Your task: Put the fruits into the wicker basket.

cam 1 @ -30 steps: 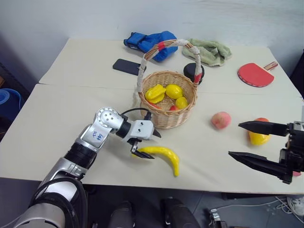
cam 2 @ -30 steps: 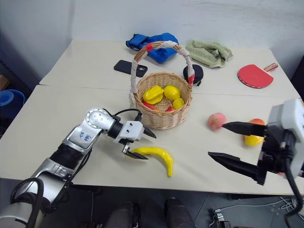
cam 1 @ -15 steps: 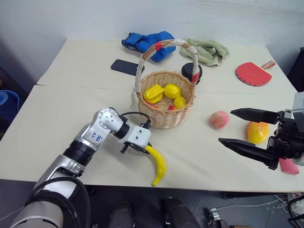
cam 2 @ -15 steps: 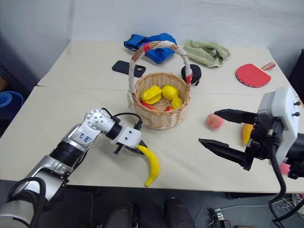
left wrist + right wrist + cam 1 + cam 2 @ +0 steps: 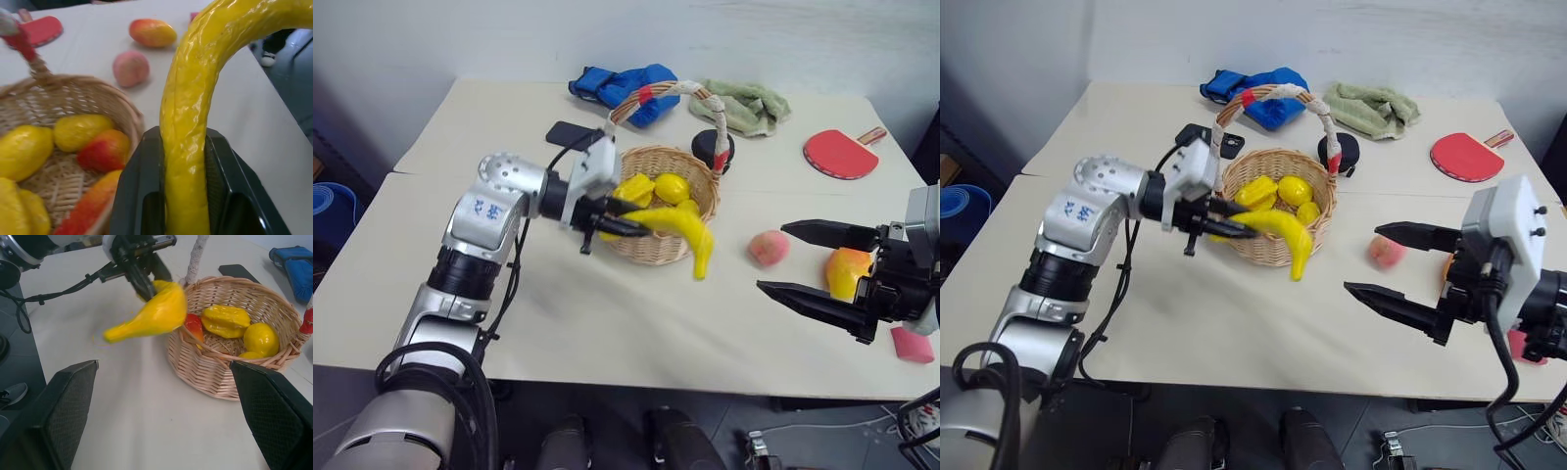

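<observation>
The banana [image 5: 680, 228] had just left the surface [image 5: 607, 323]. A second before, it lay flat on the surface with the left fingers [image 5: 625, 217] open around its end; then the fingers closed on that end, and at this moment they held it in the air at the near rim of the basket [image 5: 666, 211], with its free tip hanging down outside the rim, toward 5 o'clock from the basket. In the left wrist view the banana [image 5: 195, 122] sat tight between the two black fingers [image 5: 142, 196].

For the task this meant, in my judgement, that the pick was done and only the carry over the rim and the release remained for this fruit.

Several yellow fruits [image 5: 656, 188] and something red were already inside the basket. The peach [image 5: 769, 248] and the mango [image 5: 847, 272] were not yet collected; they lay on the surface at about 3 to 4 o'clock from the basket.

The right fingers [image 5: 818, 264] stood wide, holding nothing, near the mango and the peach.

About writing: a small blue mark was on the left arm's grey cover [image 5: 485, 208], but I could not read it.
</observation>
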